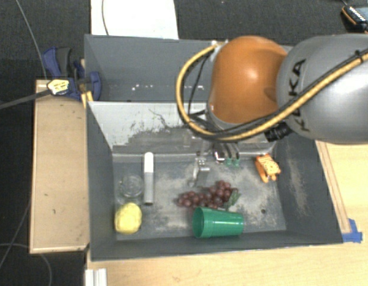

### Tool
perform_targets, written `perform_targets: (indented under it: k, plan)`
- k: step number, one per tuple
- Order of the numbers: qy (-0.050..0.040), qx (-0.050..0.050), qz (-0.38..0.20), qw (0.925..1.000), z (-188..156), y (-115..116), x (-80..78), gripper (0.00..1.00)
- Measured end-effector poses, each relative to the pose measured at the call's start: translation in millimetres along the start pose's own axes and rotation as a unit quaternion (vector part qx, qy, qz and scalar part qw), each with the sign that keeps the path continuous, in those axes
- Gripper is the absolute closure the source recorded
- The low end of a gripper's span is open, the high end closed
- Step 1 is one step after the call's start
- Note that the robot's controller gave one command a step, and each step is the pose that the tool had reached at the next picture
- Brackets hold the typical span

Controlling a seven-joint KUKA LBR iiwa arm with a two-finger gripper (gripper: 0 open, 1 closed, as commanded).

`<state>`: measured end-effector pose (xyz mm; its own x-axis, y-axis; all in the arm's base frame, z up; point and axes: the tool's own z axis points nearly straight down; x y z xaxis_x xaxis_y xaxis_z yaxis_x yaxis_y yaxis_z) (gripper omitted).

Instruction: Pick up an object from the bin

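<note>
- Landmark: bunch of dark purple grapes (208,195) on the bin (100,159) floor, roughly mid-floor and a little toward the front wall.
- Arm (333,94) comes in from the right of the grapes. Its orange cover (246,79) sits high above and behind them, with yellow and black cables looped around it.
- Gripper (203,170) hangs below the cover, just behind the grapes' left end and near the bunch. Can't tell if it touches.
- Gripper state: can't tell whether open or closed, the tip is too small and partly hidden under the wrist.
- The grapes are the thing closest to the gripper. The bunch lies flat and loose on the floor, with a bit of green at its right end.
- Green cup (217,222) lies on its side right in front of the grapes, touching or almost touching them, with its mouth toward the left.
- Small orange toy (267,168) sits right of and behind the grapes, apart from them.
- White marker (148,177) lies left of the grapes, with its long axis running front to back.
- Clear glass (130,185) is further left, just beside the marker.
- Yellow lemon (128,218) is far left of the grapes and in front of the glass, near the front-left corner.
</note>
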<state>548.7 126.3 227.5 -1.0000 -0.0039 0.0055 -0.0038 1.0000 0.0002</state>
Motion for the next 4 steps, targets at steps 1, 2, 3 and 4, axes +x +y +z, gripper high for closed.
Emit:
perform_targets:
  k: [1,2,3,4]
  plan:
    - [-0.0044,-0.001,0.003,1.0000,-5,-1,-1.7,0.00]
    - [-0.0055,0.000,-0.088,0.9961,88,-48,-0.5,0.00]
    - [-0.0097,-0.001,-0.035,0.9993,73,-83,2.6,0.00]
    - [-0.0066,0.000,-0.149,0.9888,107,-82,27.4,0.00]
